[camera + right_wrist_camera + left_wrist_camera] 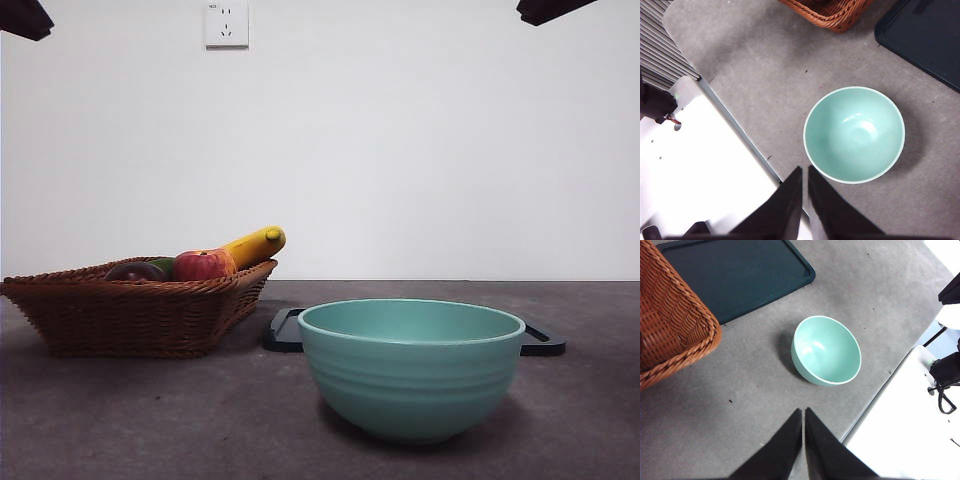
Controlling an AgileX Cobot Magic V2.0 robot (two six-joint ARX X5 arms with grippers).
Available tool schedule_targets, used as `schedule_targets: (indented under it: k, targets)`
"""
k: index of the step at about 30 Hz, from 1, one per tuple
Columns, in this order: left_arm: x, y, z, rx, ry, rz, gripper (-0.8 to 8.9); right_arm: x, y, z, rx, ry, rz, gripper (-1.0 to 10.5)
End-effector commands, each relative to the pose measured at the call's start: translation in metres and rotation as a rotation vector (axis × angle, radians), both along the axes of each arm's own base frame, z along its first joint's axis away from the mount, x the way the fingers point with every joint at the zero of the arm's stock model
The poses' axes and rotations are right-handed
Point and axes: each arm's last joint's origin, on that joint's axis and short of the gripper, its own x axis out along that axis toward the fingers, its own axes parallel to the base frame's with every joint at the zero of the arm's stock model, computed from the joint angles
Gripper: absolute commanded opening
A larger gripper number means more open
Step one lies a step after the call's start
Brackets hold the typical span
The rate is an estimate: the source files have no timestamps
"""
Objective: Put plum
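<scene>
Because neither arm has begun work, both wait high above the table, showing in the front view only as dark tips at the top corners. The left gripper (803,412) has its jaws pressed together with nothing between them; the right gripper (805,171) is likewise closed and empty.

Nearest the front camera stands the bowl (411,367), a smooth, glazed, pale-green vessel with faint ribbing on its outer wall and an empty interior. Its open mouth and central position suggest it is the intended receiver.

Just behind the bowl lies the tray (283,330), a flat, dark, rigid rectangle with rounded corners and a raised lip, bare where visible.

About level with the tray and to one side sits the basket (130,310), woven brown wicker with a braided rim and sloped walls. These walls retain the round fruit. The plum (135,271), dark maroon and glossy, rests inside against the rim, only its top showing. Beside it lie a green fruit (163,265), the red apple (203,265) and a yellow banana (255,245) that juts over the edge.

The table (150,420) is grey and matt.
</scene>
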Motion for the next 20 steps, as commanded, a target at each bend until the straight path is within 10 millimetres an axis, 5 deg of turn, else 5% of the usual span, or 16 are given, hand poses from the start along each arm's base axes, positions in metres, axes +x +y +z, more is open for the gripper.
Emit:
schedule_targets:
  k: [1, 16, 20]
  targets:
    - [0.0007, -0.0008, 0.0061, -0.01, -0.023, -0.012, 0.08, 0.0006, 0.0022, 0.0051, 0.008, -0.022, 0.018, 0.1]
    - [0.0008, -0.0008, 0.0062, -0.01, -0.024, -0.012, 0.08, 0.0006, 0.0022, 0.0051, 0.008, -0.022, 0.018, 0.1]
    - [0.0001, 0.0009, 0.0139, -0.015, -0.142, -0.016, 0.08, 0.0006, 0.0022, 0.0051, 0.008, -0.022, 0.018, 0.1]
